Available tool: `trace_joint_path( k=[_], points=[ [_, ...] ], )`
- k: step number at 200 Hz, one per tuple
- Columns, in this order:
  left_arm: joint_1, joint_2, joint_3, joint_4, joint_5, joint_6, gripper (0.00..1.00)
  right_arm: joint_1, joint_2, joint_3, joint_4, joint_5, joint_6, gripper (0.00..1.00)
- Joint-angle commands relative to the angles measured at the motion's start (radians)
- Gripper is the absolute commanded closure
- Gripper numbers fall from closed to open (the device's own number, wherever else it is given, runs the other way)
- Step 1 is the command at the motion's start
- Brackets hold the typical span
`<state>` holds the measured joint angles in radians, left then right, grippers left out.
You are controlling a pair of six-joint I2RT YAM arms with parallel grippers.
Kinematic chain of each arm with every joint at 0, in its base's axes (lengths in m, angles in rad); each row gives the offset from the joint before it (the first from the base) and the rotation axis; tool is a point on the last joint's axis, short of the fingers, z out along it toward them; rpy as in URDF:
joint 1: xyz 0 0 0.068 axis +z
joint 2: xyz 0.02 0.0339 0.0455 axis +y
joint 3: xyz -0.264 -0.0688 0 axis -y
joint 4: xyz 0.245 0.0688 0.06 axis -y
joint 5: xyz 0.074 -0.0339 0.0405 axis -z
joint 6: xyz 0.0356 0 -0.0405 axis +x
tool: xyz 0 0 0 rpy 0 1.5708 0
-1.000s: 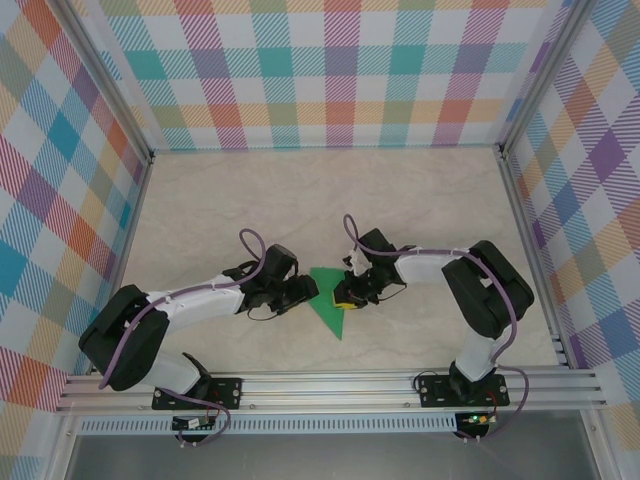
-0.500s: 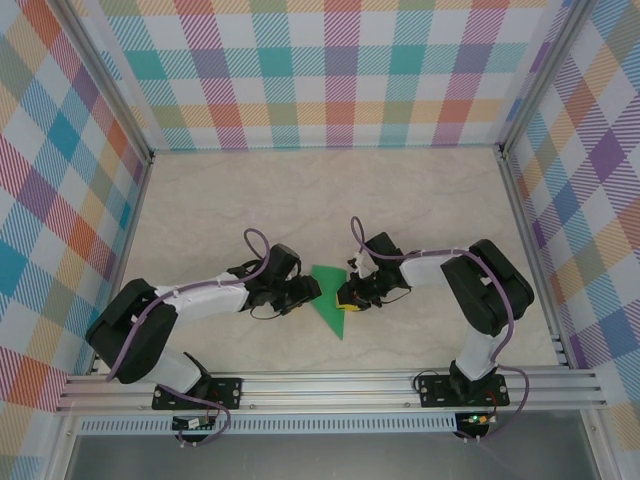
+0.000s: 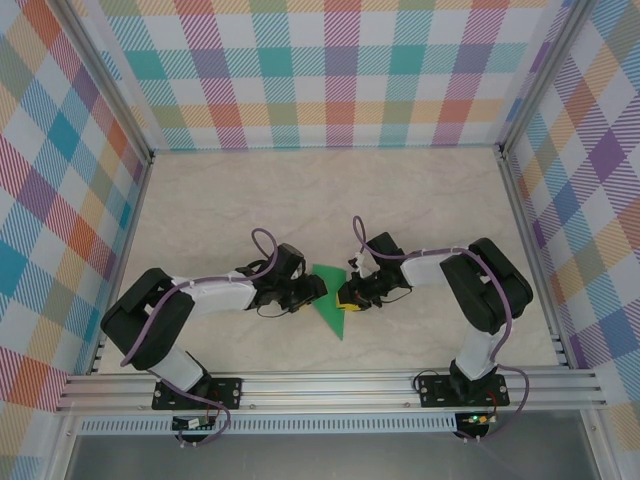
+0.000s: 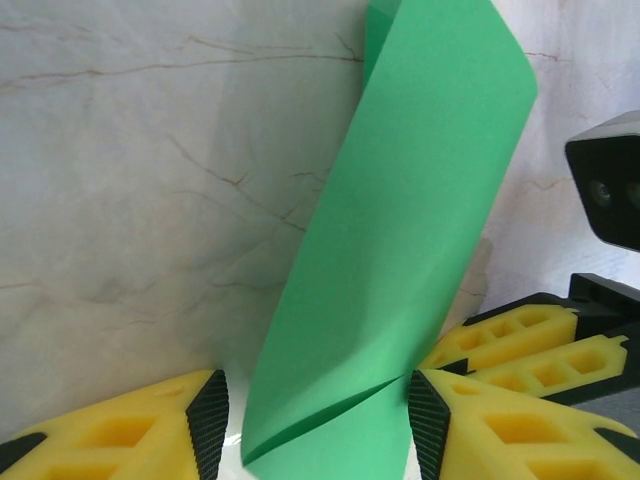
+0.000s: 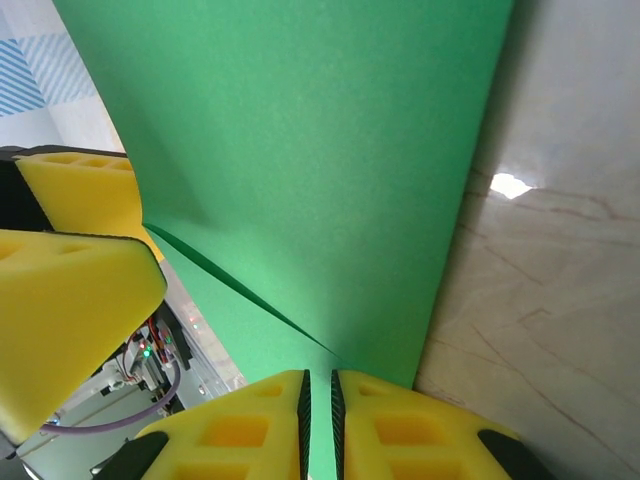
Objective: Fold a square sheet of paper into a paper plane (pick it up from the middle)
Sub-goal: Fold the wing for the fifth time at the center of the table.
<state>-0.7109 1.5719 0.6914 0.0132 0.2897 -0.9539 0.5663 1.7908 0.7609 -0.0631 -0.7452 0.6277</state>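
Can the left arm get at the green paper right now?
Probably yes: the green paper lies between the open fingers of the left end effector, nothing blocking; the right end effector pinches its other side.

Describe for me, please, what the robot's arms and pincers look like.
The left arm and right arm have white links between bulky black joints, with a purple cable running along each. The left pincer and right pincer have yellow fingers with hollow cells and black ribbed pads.

Thing: green paper, plain, unmarked
Shape: folded narrow triangle, flaps overlapping
Pose: tip 6 o'clock, wide end 12 o'clock
Place: table middle, slightly toward 6 o'clock
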Motion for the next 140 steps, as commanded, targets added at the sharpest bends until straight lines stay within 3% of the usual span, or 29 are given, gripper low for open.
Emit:
trace_joint_path(
  k=[1,37,60,96,140],
  points=[
    [0.013,0.009,0.023,0.056,0.025,0.005,0.48,0.003,0.067,-0.037,0.009,0.106,-0.008,0.84],
    [0.022,0.001,0.016,0.077,0.018,0.04,0.52,0.0,0.076,-0.041,0.016,0.104,-0.02,0.83],
    [0.04,0.01,-0.001,0.16,0.086,0.041,0.57,-0.002,0.093,-0.04,0.017,0.103,-0.021,0.83],
    [0.051,-0.008,-0.003,0.147,0.099,0.072,0.64,-0.002,0.106,-0.034,0.014,0.11,-0.015,0.83],
    [0.062,0.008,0.015,0.119,0.146,0.113,0.81,-0.002,0.057,-0.026,0.003,0.115,0.003,0.8]
  ],
)
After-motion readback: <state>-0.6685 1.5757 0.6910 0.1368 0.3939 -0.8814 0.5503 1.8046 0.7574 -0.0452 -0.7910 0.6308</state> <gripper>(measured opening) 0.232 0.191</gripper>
